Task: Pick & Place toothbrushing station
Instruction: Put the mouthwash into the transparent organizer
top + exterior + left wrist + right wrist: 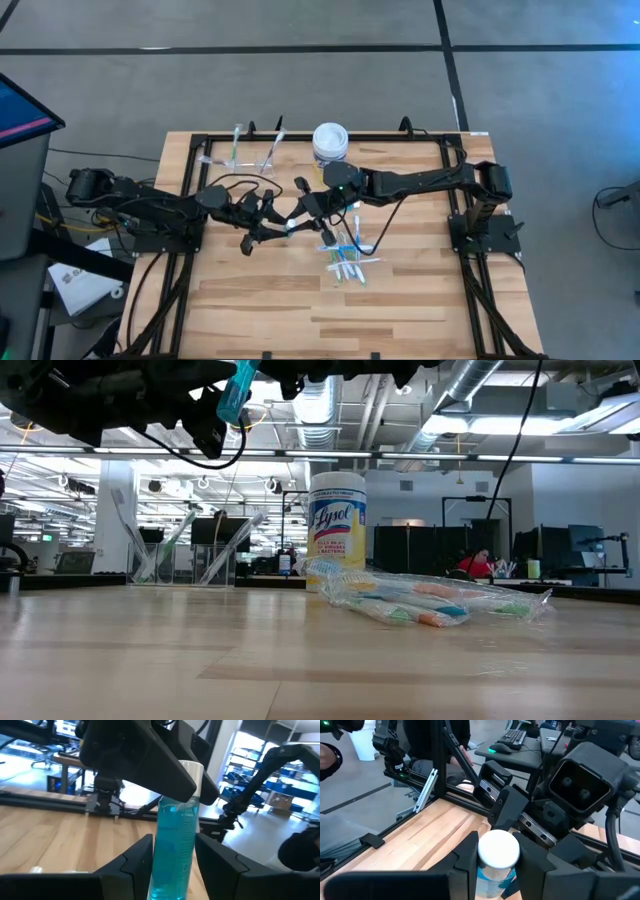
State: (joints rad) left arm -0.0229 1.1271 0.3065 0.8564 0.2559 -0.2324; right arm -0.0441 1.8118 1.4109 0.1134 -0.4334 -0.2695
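Observation:
A teal toothpaste tube with a white cap hangs in the air over the middle of the table, roughly upright, cap up. My left gripper reaches in level from the table's left and is part open around the tube's body. My right gripper reaches in from the right and is shut on the cap end. A clear bag of toothbrushes lies flat on the table, to the right of the grippers and nearer the front. Two clear cups with toothbrushes leaning in them stand at the far left. My left gripper has the tube's teal body between its two part-open fingers, coming level from the table's left and lying across the tube. The tube is lifted clear of the table. My right gripper has the white cap end between its two fingers, coming from the table's right, slanting slightly down. The teal body hangs below the cap.
A white-lidded, yellow-labelled round tub stands at the far edge behind the grippers. A black frame rail runs around the table. Bare wood lies at the near side.

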